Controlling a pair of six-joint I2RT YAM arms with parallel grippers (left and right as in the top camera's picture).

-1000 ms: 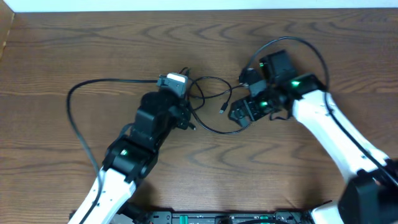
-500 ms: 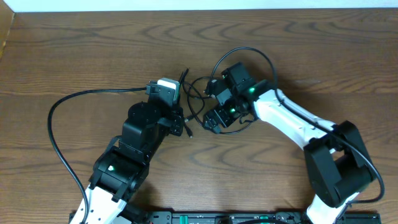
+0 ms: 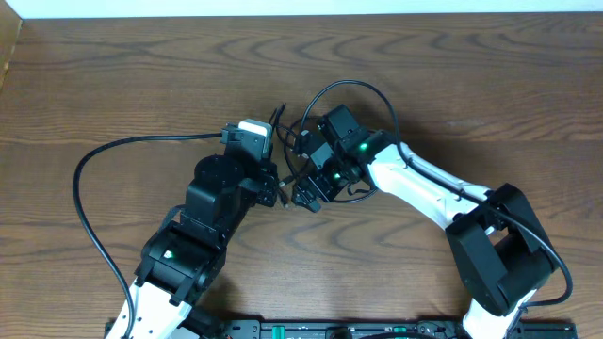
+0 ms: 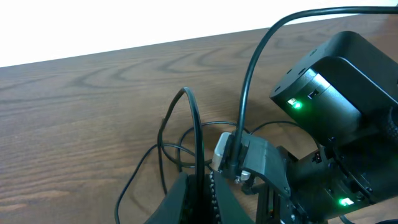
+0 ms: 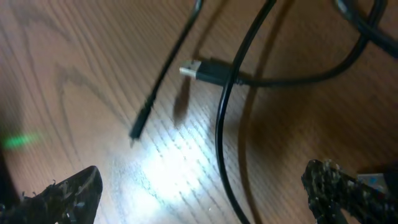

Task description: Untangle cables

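The thin black cables (image 3: 294, 143) lie in a loose tangle near the middle of the table, between the two arms. They are slim round cords, smooth and faintly glossy, curling into overlapping loops. In the right wrist view one strand ends in a flat rectangular plug with a silvery tip (image 5: 198, 68), and a finer strand ends in a small narrow plug (image 5: 138, 129). No white cord can be made out.

The left gripper (image 4: 200, 194) is pinched closed on one strand, which rises from it in a tall narrow arch. The right gripper (image 5: 204, 190), just to the right, hangs low over the loops with its jaws spread wide and nothing between them. Its fingertips (image 5: 68, 193) look rough and mottled.

Untangling looks barely begun: one side is anchored and the other arm is lining up a second grip. The next move calls for the right jaws to close on a single strand or plug end, not a crossing, and draw it rightward. Cord this thin may slip, or drag the whole knot.

Beneath lies the brown wooden table (image 3: 141, 75), matte with dark swirling grain. A thicker black wire (image 3: 94, 169) loops off the left arm.
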